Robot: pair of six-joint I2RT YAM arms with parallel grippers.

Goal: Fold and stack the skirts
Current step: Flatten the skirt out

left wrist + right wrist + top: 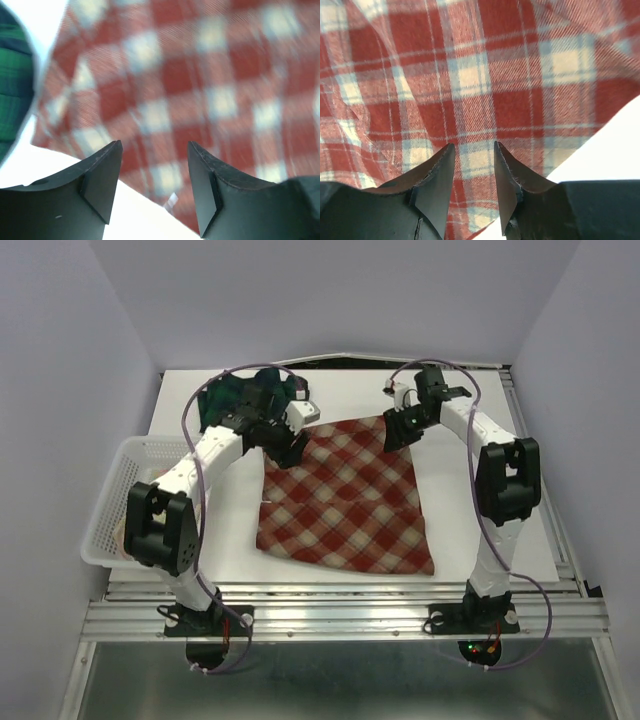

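Your left black two-finger pincer (155, 146) gapes wide, your right black two-finger pincer (474, 146) less so; both arms reach far.

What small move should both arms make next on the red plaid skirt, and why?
Probably move the left to the near-left part and lower the right at the far-right corner. The red-and-cream plaid skirt lies spread flat, and the left end effector and right end effector hover open over its far corners, gripping nothing.

Red-and-cream plaid skirt (485, 90): matt, twill-ribbed woven cloth; left of it, basket (140, 447): white plastic mesh, slightly glossy.
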